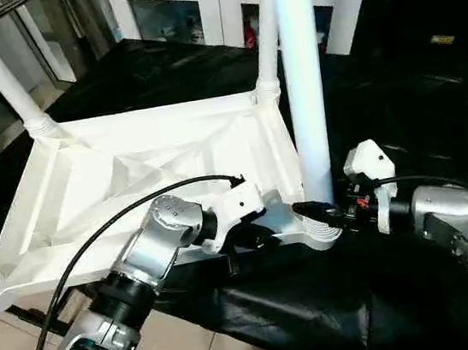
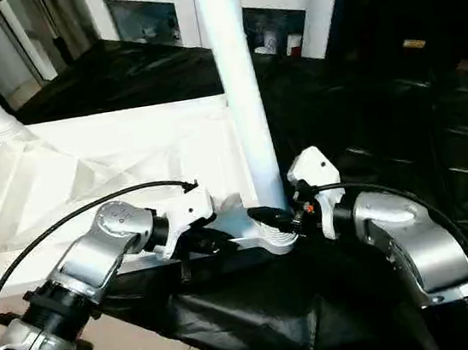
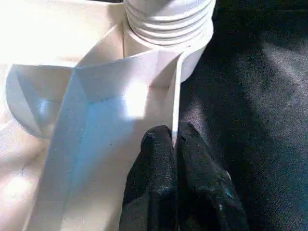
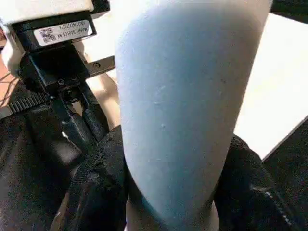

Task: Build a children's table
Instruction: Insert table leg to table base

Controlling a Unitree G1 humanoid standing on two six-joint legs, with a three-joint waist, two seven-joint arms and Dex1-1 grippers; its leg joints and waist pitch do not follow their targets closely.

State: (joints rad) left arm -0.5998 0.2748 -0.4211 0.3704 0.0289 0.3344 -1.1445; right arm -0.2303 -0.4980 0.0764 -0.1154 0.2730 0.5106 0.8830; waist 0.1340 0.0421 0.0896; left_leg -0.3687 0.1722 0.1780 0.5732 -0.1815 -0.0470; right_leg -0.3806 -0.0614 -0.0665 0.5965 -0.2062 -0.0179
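On black cloth: ribbed white plastic tabletop, smooth tapered leg.

Right gripper clasps upright leg above its socket.

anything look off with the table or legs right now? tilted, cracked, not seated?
Nothing stands out. The table top lies underside up on the black cloth. The near leg stands upright in its corner socket, the right hand closed around its base. The left hand pinches the rim. No cracks visible.
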